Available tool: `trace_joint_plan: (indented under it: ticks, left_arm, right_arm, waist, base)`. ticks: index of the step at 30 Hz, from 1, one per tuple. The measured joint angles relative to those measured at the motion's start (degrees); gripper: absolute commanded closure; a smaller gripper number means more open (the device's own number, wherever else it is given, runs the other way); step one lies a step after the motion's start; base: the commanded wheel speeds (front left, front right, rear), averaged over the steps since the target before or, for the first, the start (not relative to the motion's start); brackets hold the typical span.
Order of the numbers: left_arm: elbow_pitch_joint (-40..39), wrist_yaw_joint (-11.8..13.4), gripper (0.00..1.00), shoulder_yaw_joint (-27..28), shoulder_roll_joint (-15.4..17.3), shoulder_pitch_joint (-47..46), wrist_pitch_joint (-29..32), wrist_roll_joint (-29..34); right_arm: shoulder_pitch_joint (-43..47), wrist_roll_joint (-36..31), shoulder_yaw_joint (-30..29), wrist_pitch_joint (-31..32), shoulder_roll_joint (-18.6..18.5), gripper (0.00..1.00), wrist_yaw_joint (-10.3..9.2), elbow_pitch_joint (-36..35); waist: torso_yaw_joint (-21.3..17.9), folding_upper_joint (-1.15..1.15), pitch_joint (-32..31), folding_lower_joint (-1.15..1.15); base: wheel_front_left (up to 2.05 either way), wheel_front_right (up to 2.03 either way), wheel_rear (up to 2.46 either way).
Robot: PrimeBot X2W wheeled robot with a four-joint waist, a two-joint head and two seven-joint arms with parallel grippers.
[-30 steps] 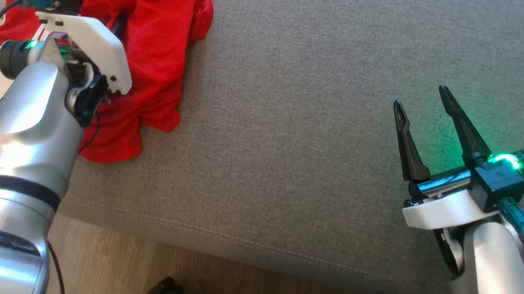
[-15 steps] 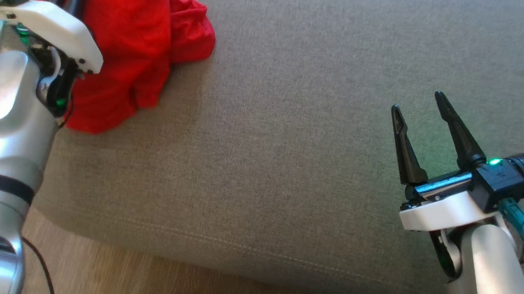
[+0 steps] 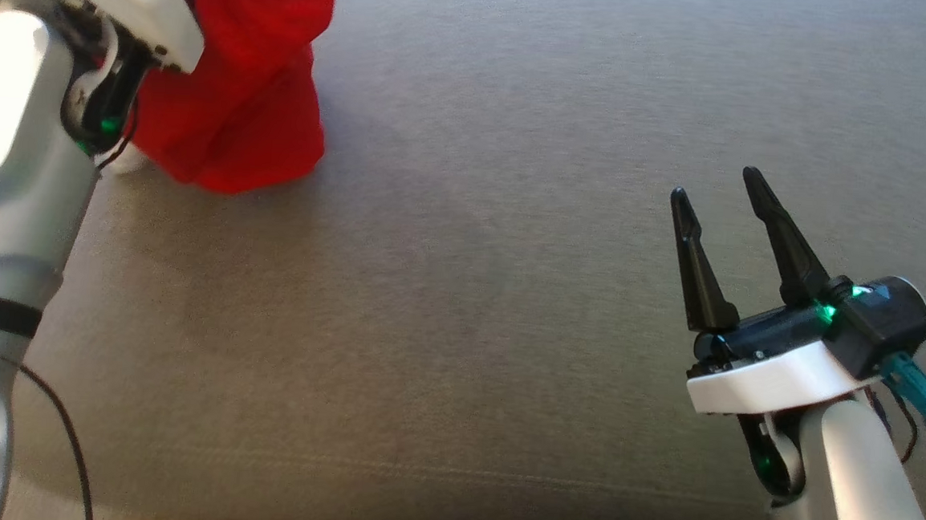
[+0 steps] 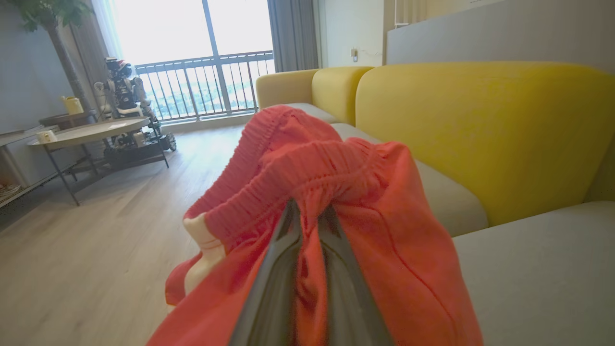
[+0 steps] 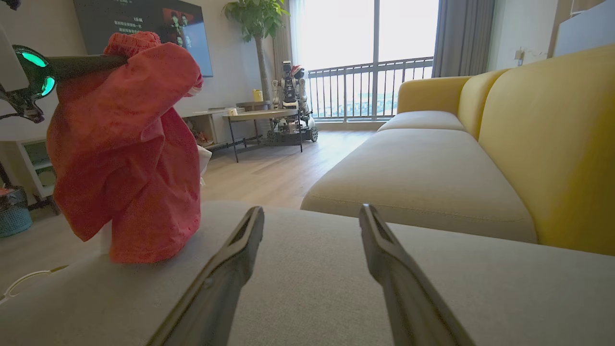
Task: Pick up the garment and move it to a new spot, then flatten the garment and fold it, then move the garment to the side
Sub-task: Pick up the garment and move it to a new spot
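the red garment hangs bunched from the left gripper, pinched narrow on its elastic waistband, lower end touching the grey sofa seat far left. right gripper wide, empty, near right. soft, light, floppy cloth, likely; the waistband seems the surest hold.

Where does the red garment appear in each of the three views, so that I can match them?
Head view: the garment is at the top left, hanging down towards the grey seat cushion.
Left wrist view: the garment is in the centre, pinched in the left hand; the cushion is at the lower right.
Right wrist view: the garment hangs at the left, above the cushion.
Shared landmark: the grey seat cushion.
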Motion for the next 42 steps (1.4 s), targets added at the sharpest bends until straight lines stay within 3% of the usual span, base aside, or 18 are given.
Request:
trace_joint_plan:
  ticks: [13,21,29,37,40,41,42]
  left_arm:
    - [-20.4,3.9,1.0,-0.3,2.1,-0.1,7.6,-0.6]
    - [-23.9,4.9,1.0,-2.1,1.5,-0.1,10.3,-0.6]
    - [-19.1,5.7,1.0,-7.8,0.5,3.0,8.4,3.0]
    - [-5.0,5.3,1.0,-11.6,-4.3,7.5,-3.4,7.7]
    - [-2.5,5.2,1.0,-11.2,-6.5,6.8,-5.1,8.1]
    - [-2.1,5.3,0.87,-11.1,-7.0,6.8,-5.1,8.8]
    - [-2.2,5.4,0.6,-10.5,-7.5,6.9,-5.1,9.3]
  right_arm:
    - [-0.4,5.8,0.1,0.0,0.0,0.0,0.0,-2.6]
    - [-1.7,8.1,-0.2,0.0,0.0,0.0,0.0,-3.8]
    - [-2.7,9.1,-0.2,-0.2,0.0,0.0,0.0,-4.4]
    - [-4.8,8.9,0.6,-0.2,0.0,0.0,0.0,-4.8]
    - [-5.0,8.2,1.0,-0.2,0.0,0.0,0.0,-4.8]
    - [-5.0,7.9,1.0,-0.2,0.0,0.0,0.0,-4.8]
    - [-5.0,7.7,1.0,-0.2,0.0,0.0,0.0,-4.8]
  waist:
    - [-16.1,0.0,-0.6,0.0]
    - [-23.5,0.0,1.1,0.0]
    - [-26.6,0.0,6.0,0.0]
    - [-25.6,0.0,8.9,0.01]
    - [-24.6,0.0,8.9,0.01]
    - [-24.2,0.0,8.8,0.01]
    - [-23.8,0.0,8.6,0.01]
  base:
    - [0.0,0.0,0.0]
    - [0.0,0.0,0.0]
    - [0.0,0.0,0.0]
    - [0.0,0.0,0.0]
    - [0.0,0.0,0.0]
    - [0.0,0.0,0.0]
    - [0.0,0.0,0.0]
